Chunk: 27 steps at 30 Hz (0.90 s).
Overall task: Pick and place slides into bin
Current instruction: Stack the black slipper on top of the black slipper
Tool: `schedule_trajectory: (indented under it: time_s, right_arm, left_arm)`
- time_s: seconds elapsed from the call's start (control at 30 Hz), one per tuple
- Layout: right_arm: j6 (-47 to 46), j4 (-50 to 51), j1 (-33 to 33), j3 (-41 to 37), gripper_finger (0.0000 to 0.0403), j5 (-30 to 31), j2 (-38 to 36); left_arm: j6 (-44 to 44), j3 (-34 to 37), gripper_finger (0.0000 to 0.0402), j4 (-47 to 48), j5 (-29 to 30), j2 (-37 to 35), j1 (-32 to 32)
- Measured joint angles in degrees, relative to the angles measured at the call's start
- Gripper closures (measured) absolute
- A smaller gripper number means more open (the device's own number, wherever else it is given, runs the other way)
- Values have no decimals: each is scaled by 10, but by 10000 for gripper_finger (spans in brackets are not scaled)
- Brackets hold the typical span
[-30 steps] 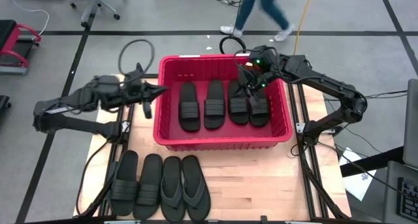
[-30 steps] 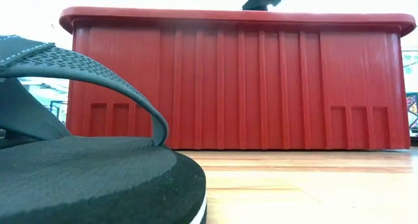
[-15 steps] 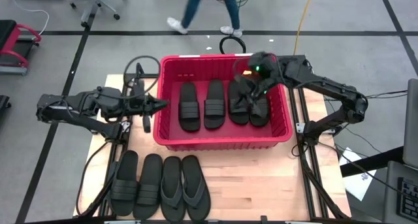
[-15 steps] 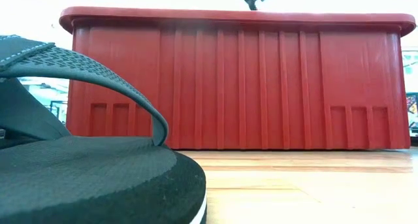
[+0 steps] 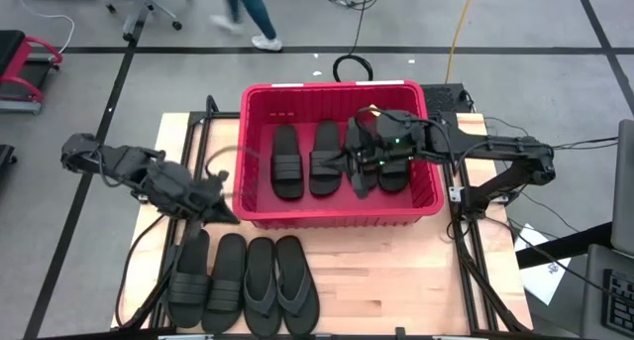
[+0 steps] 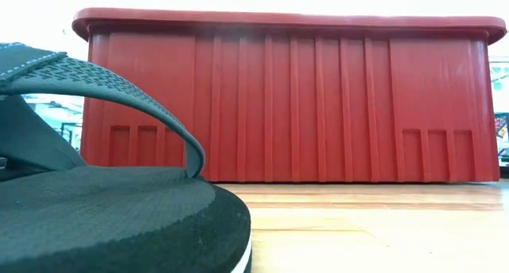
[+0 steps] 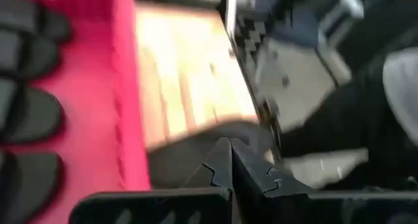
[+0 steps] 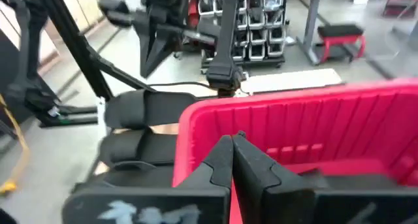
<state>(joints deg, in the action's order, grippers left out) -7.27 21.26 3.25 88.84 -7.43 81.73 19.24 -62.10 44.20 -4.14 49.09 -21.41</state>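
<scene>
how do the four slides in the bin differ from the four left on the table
The slides in the bin all have wide straps; the table row mixes two wide-strap slides with two thong flip-flops. The bin's third slide lies flat under the right gripper; the table's lie flat too. All are black.

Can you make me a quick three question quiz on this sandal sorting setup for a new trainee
1. How many slides lie inside the red bin, and how many wait on the table?
2. True or false: the left pincer is over the inside of the bin.
3. Which pincer is above the bin? A) left B) right C) neither

Key:
1. Four inside, among them a ribbed-strap slide; four on the table, among them a thong flip-flop.
2. False. It sits outside the bin's left front corner, above the row on the table.
3. B. The right pincer is above the two right-hand slides in the bin, fingers closed together in its wrist view.
</scene>
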Motion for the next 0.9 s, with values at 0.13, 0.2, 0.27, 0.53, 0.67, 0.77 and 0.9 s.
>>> schedule_trajectory:
  time_s: [0.13, 0.2, 0.27, 0.53, 0.67, 0.77, 0.9]
  right_arm:
    - [-108, 6, -1, -13, 403, 29, 0]
    - [-144, -5, -7, -24, 403, 41, 0]
    - [-150, -8, -21, -34, 403, 42, -4]
    - [-126, -11, -75, -80, 403, -36, -19]
    - [-130, -14, -94, -113, 403, -68, -44]
    - [-130, -17, -110, -138, 403, -111, -66]
    - [-123, -18, -141, -164, 403, -155, -99]
  left_arm:
    - [12, 0, 401, 25, -33, 29, -50]
    - [1, 0, 401, 14, -47, 56, -71]
    - [-5, 0, 399, -6, -45, 82, -89]
    - [21, 0, 389, -83, 32, 181, -108]
    - [22, 0, 365, -130, 62, 214, -107]
    - [42, 0, 336, -167, 63, 242, -105]
    - [84, 0, 287, -234, 45, 298, -105]
